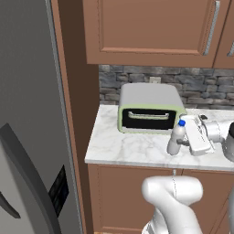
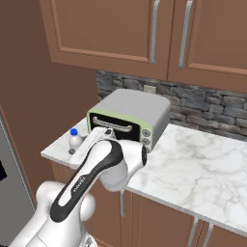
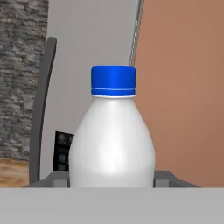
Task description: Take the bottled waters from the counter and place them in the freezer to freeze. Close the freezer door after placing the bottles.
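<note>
A small whitish bottled water [image 1: 176,138] with a blue cap stands upright at the front of the marble counter [image 1: 123,146], just right of the toaster oven's front. My gripper [image 1: 182,142] reaches it from the right and is shut on its body. In the hand view the bottled water [image 3: 112,140] is seen close up, with a dark fingertip [image 3: 53,178] on either side of its body. The bottled water [image 2: 75,140] also peeks out left of my hand in the right base view. The grey freezer [image 1: 27,114] stands to the left, its doors closed.
A grey and green toaster oven [image 1: 148,107] sits at the back of the counter, close behind the bottle. A brown wooden panel [image 1: 75,105] separates the counter from the freezer. Wooden wall cabinets [image 1: 151,27] hang overhead. Bare marble [image 2: 193,169] stretches to the right.
</note>
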